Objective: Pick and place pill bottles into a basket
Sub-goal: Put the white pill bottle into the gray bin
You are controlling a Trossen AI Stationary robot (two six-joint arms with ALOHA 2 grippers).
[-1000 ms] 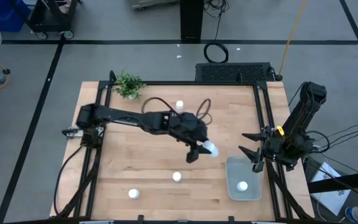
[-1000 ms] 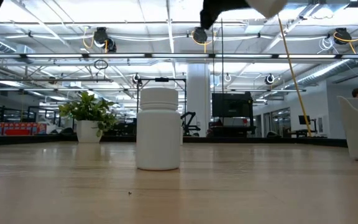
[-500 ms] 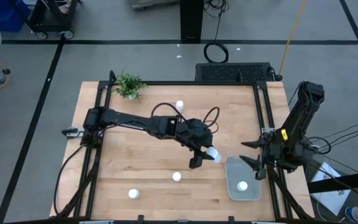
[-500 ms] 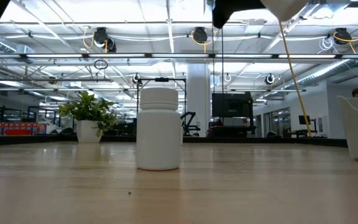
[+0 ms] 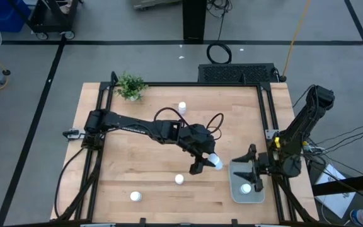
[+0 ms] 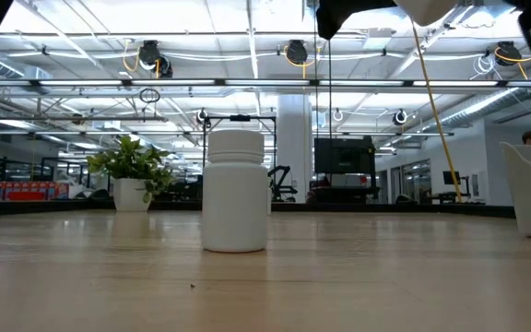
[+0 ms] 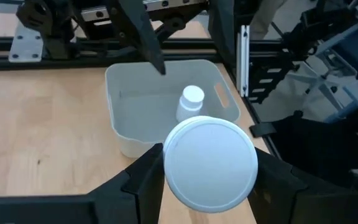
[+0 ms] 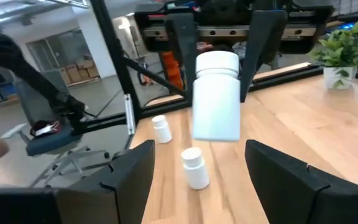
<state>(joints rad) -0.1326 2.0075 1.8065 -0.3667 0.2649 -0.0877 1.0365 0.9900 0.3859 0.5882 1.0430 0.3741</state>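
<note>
My left gripper is shut on a white pill bottle, held in the air just left of the pale basket. The held bottle also shows in the right wrist view. One bottle stands in the basket. My right gripper hangs open and empty over the basket, its fingers pointing at the held bottle. Three more bottles stand on the table: one far, one near the middle, and one near left. My left gripper pinches the bottle between its two fingers, one on each opposite side of it. The fingers come slanting down from the table's left and flank the bottle's cap end. The bottle hangs well tilted below them, lifted clear of the table.
A small green potted plant stands at the table's far left corner. A black frame rail runs along the table's right edge beside the basket. In the low view a bottle stands close in front.
My left gripper has carried the bottle toward the table's near edge, close to the basket, and the bottle stays clear of the table. My right gripper has swung in from the right edge toward the near left and now hangs over the basket.
</note>
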